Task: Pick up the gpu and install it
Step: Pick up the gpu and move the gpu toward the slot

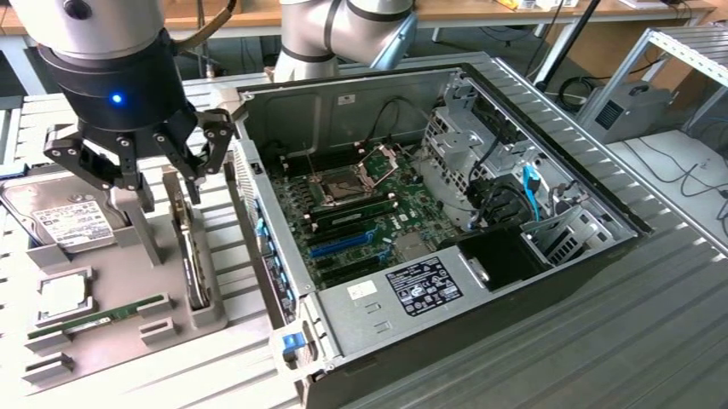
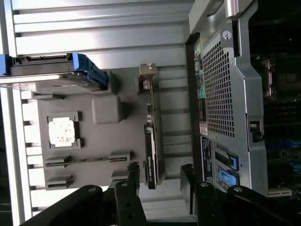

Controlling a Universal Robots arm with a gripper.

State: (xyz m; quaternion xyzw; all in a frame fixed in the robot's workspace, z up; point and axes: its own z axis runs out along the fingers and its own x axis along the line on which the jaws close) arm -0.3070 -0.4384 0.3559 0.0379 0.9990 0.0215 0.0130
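**Black gpu on edge under a spread gripper**

Grey holder tray sits at the exterior view's left, carrying a hard drive, a processor chip and a memory stick. Next comes the gripper, hovering low over the tray with its fingers spread wide and holding nothing. The gpu stands on edge in the tray's slot just below; in the wrist view its near end lies between the fingers. Whether they touch it I cannot tell. Just beside the tray, to the right, lies the open computer case; its motherboard is exposed.
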